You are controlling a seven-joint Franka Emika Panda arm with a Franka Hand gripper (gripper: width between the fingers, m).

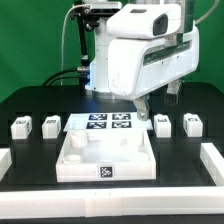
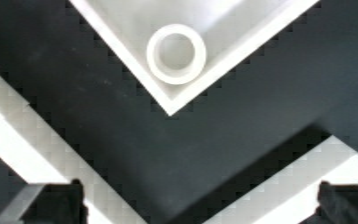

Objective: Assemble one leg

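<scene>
The end effector (image 2: 197, 203) hangs wide open and empty over a corner of the large white plastic tray (image 2: 172, 90). The nearest small white tagged plastic leg (image 1: 163, 124) sits on the black bench (image 1: 30, 100) beside it. Descending here would likely strike the tray and miss the leg.

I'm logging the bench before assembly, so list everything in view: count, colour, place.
legs: four, white with black-and-white tags; two toward the exterior view's left of the marker board, two toward its right.
tray: one, white, with round sockets, at mid-table in front of the marker board.
marker board: one, white with four tags, flat behind the tray.
table: one, black, with a white raised rim.
arm: one, white, above the marker board.
gripper: one, dark fingers, open and empty, above a tray corner with a socket.
</scene>
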